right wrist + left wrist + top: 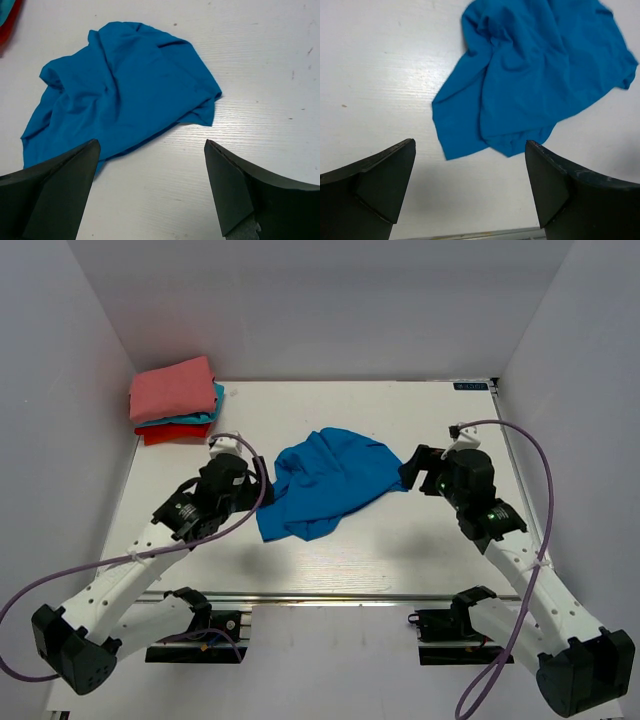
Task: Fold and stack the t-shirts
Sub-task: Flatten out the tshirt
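My left gripper [470,144] hangs with its fingers spread wide and nothing between them, just off the near-left edge of the blue t-shirt [325,483]. My right gripper [151,142] is likewise spread and holds nothing, near the shirt's right corner. Neither touches the cloth.

The shirt lies crumpled in the middle of the table [400,550], bunched over itself so that I cannot make out its sleeves or collar. In my left wrist view its far edge is cut off at the top.

At the far-left corner sits a pile. A salmon-pink t-shirt [172,388] is on top, a teal t-shirt [214,397] shows only as a thin edge below it, and a red t-shirt [175,434] lies at the bottom, mostly covered. My right wrist view catches just a sliver of that pile at its top-left corner.
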Tool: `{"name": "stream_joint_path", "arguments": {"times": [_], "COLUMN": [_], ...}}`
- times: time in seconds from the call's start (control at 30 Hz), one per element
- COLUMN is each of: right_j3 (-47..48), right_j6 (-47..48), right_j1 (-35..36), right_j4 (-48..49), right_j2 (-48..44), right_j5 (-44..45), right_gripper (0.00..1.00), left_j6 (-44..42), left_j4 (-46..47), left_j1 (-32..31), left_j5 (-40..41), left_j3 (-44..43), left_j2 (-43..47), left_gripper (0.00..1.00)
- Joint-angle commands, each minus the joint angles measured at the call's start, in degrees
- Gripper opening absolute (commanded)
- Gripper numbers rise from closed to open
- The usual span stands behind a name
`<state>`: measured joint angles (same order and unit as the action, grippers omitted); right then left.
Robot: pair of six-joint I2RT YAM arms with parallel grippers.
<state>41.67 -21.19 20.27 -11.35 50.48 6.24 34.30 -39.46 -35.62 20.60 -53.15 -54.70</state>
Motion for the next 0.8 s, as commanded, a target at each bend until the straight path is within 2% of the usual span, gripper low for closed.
{"name": "stream_joint_path", "arguments": {"times": [0.0,0.03,0.13,0.3,0.47,0.57,0.67,0.77], "right_j3": [-0.88,-1.15,-1.33,-0.80,-0.80,-0.89,-1.06,-0.54], "right_j6": [-1.58,-1.40,-1.04,-1.39,-2.27,-2.63,-3.07,-3.68], "right_j1": [0.03,-0.14,-0.06,-0.06,-0.14,-0.14,-0.15,-0.23], "right_j4": [4.24,4.41,3.02,2.39,4.67,5.82,7.04,7.31], "right_j2": [0.75,1.28,4.78,10.60,14.81,17.19,18.77,20.80], "right_j5": [-4.73,-5.44,-7.99,-7.82,-6.51,-6.50,-2.82,-1.41], "right_gripper": [0.90,0.90,0.90,0.90,0.90,0.90,0.90,0.90], "left_j6": [-2.65,-3.53,-4.59,-7.06,-8.29,-9.69,-9.70,-9.70], "left_j4": [2.53,3.94,5.97,10.27,13.53,14.32,17.57,20.03], "left_j1": [-0.60,-0.60,-1.12,-1.12,-1.12,-1.12,-1.12,-1.12], "left_j5": [-6.78,-11.06,-15.22,-19.45,-21.92,-21.92,-22.62,-22.63], "left_j3": [2.77,3.65,5.51,8.84,10.96,9.91,9.90,9.21], "left_j2": [-2.59,-3.39,-6.11,-6.83,-11.91,-16.48,-19.82,-22.29], "left_gripper": [1.00,1.00,1.00,1.00,1.00,0.94,0.87,0.85]}}
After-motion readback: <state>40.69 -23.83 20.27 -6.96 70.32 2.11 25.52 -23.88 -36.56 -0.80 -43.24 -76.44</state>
